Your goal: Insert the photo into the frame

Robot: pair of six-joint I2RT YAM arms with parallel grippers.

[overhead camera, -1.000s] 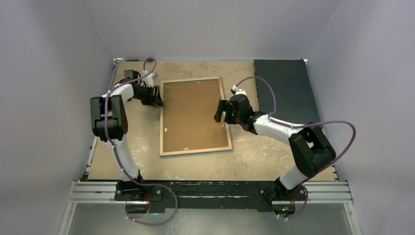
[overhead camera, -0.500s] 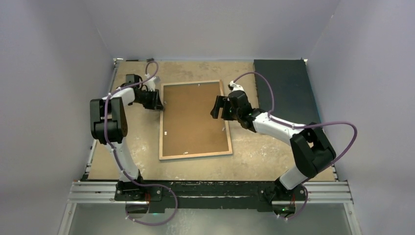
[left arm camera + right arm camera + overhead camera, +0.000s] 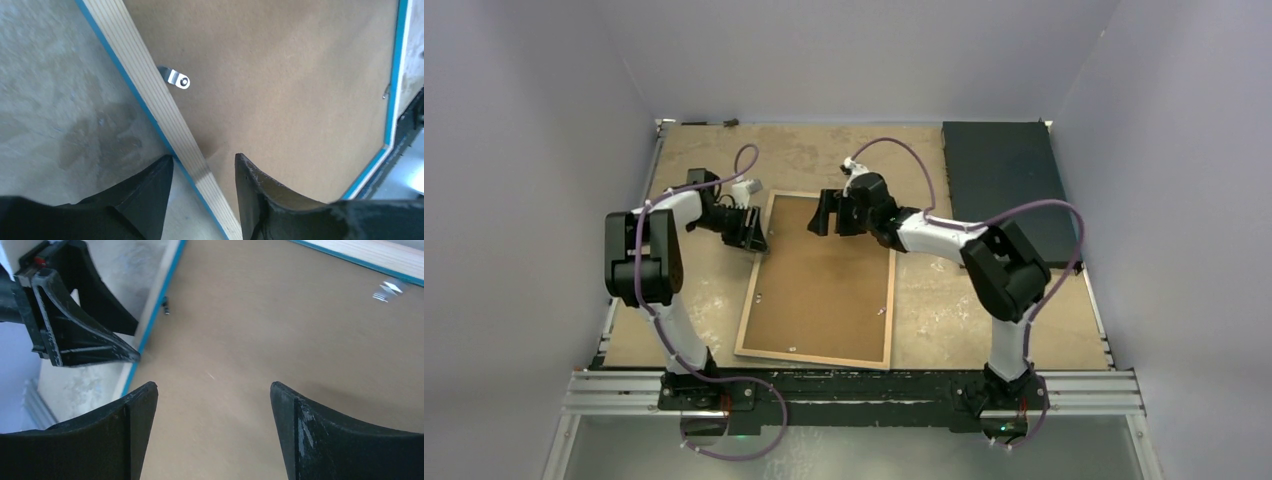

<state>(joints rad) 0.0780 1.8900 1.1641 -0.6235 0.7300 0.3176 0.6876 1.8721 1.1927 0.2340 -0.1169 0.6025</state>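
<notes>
The table [image 3: 944, 320] bears the frame [image 3: 149, 87], face down and askew, its brown backing board [image 3: 819, 280] upward. My left pincer [image 3: 202, 160] stands half open astride the frame's left rim, not clamped. My right pincer [image 3: 212, 387] gapes wide over the board, holding nothing. A metal clip [image 3: 176, 79] sits beside the rim.

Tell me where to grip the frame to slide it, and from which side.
Take the frame by its left long rim, coming from above with one finger outside and one on the backing board. It lies flat, back up, so only that narrow wooden rim fits between jaws. The left gripper straddles that rim near the far corner, open.
</notes>
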